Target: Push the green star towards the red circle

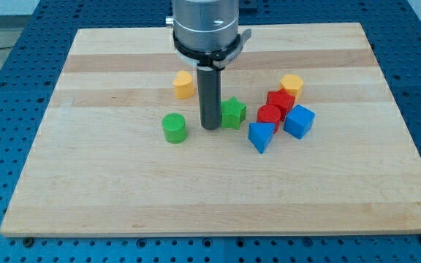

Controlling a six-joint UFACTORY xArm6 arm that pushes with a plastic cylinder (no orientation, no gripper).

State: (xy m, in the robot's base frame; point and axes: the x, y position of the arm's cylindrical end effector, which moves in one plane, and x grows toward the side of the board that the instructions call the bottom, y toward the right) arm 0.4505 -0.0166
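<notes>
The green star lies near the middle of the wooden board. My tip stands right against the star's left side. The red circle lies a short way to the star's right, with a small gap between them. The rod comes down from the arm's grey end at the view's top.
A red block sits just behind the red circle. A blue triangle-like block and a blue cube lie to its right and below. A green cylinder is left of my tip. Yellow blocks sit at left and right.
</notes>
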